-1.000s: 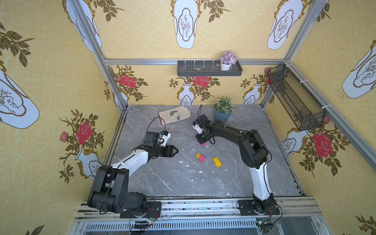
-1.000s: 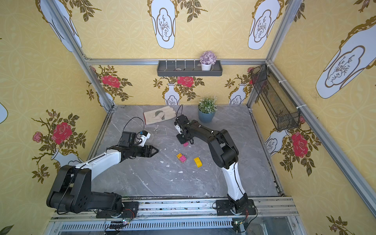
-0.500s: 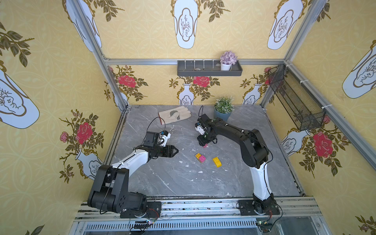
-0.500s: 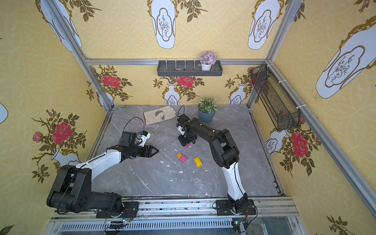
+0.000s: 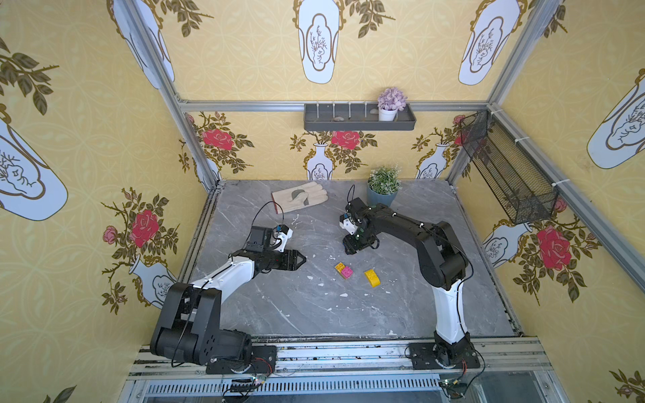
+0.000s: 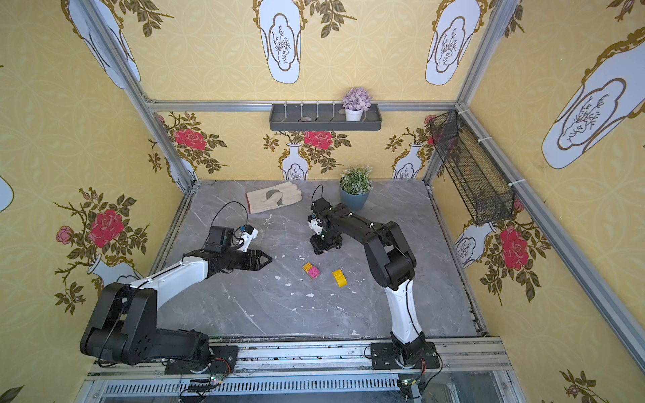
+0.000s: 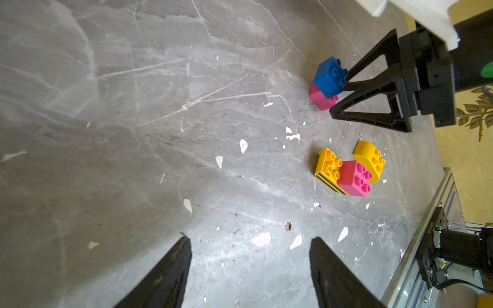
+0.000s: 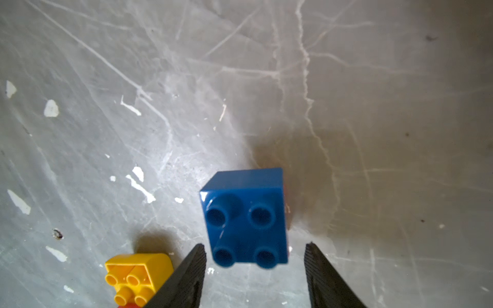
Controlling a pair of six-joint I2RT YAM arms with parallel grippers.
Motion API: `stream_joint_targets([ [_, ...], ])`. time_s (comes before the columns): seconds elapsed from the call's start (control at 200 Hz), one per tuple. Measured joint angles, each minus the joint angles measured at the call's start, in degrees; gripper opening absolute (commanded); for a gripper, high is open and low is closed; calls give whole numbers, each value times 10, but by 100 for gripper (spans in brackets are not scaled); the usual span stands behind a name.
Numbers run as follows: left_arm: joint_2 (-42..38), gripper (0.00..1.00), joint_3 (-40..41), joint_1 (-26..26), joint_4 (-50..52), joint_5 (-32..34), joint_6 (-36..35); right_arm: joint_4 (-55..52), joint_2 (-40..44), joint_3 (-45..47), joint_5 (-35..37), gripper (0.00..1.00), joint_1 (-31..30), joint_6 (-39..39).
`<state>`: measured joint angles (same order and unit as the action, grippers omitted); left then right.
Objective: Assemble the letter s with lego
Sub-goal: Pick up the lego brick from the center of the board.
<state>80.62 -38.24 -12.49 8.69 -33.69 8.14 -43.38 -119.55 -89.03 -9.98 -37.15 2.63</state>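
The right gripper (image 8: 254, 244) hangs with its jaws apart on either side of the blue brick (image 8: 245, 213), which is stacked on a pink brick (image 7: 321, 100). An off-centre squeeze could tip or split that stack. In a top view the yellow-and-pink pair (image 5: 343, 271) lies at the right gripper's 6 o'clock and the loose yellow brick (image 5: 372, 278) at 5. The left gripper (image 7: 249, 238), at 8, is apart and empty.

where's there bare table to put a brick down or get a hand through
Crowded: the middle of the table, where the right gripper sits at the blue brick beside the yellow-pink pair and loose yellow brick. Bare: the wide strip from those bricks to the near edge; also the back right corner beside the potted plant.
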Motion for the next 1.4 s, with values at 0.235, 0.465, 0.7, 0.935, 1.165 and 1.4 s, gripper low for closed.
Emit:
stream_joint_targets([
  [0.235, 0, 73, 2, 0, 2, 1, 0, 22, 1, 5, 1, 53, 0, 1],
  [0.465, 4, 73, 2, 0, 3, 2, 0, 31, -9, -9, 3, 49, 1, 4],
  [0.7, 11, 73, 2, 0, 5, 3, -2, 33, -16, -8, 11, 49, -2, 5],
  [0.935, 14, 73, 2, 0, 6, 3, -2, 43, -18, 2, 13, 42, -7, 4],
  [1.165, 18, 73, 2, 0, 6, 3, -2, 49, -18, 3, 17, 31, -7, 2],
  [1.4, 18, 73, 2, 0, 6, 1, -2, 40, 3, -3, 32, 29, -9, 3],
])
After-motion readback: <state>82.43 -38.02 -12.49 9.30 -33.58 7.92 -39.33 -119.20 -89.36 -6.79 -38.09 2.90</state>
